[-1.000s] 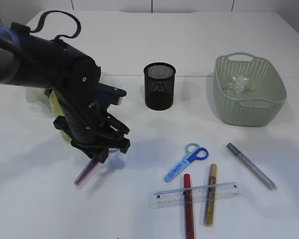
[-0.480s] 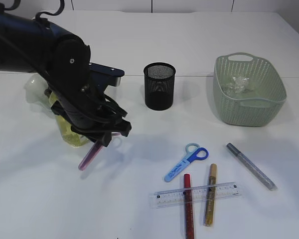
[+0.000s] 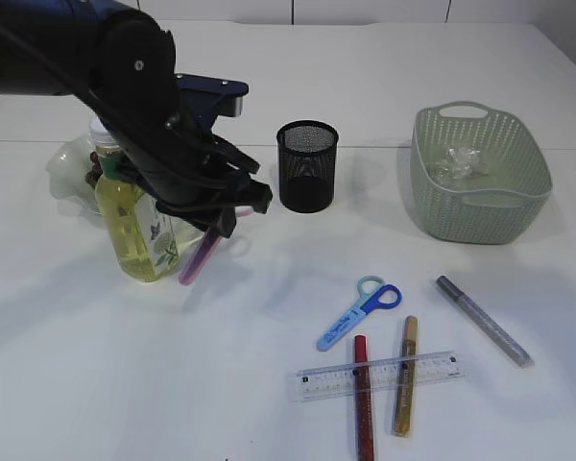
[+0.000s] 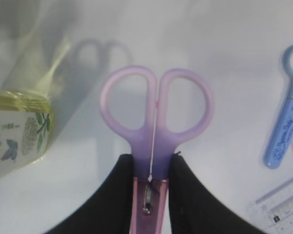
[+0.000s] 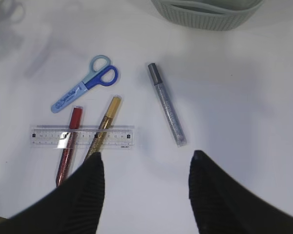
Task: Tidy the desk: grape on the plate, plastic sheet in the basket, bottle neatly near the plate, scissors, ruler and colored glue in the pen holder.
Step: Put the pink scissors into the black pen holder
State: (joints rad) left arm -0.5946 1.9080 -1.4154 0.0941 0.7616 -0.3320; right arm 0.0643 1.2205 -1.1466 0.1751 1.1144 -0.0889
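My left gripper (image 3: pixel 218 223) is shut on pink scissors (image 3: pixel 202 257), which hang above the table left of the black mesh pen holder (image 3: pixel 307 165). In the left wrist view the scissors (image 4: pixel 156 112) point handles-away, with my left gripper (image 4: pixel 151 168) pinching them just below the loops. Blue scissors (image 3: pixel 360 312), a clear ruler (image 3: pixel 374 375) and red (image 3: pixel 363 399), gold (image 3: pixel 405 375) and silver (image 3: pixel 482 319) glue sticks lie at the front right. The bottle (image 3: pixel 139 226) of yellow liquid stands upright in front of the pale plate (image 3: pixel 65 171). My right gripper (image 5: pixel 146 165) is open above bare table.
The green basket (image 3: pixel 480 206) at the back right holds crumpled plastic sheet (image 3: pixel 458 161). A dark bit, perhaps the grape (image 3: pixel 94 175), shows on the plate behind the bottle. The ruler (image 5: pixel 82 136) lies across the red and gold sticks.
My left arm rose and swung back and to the right with the pink scissors, towards the pen holder. The bottle, hidden before, now shows. The right gripper stayed put.
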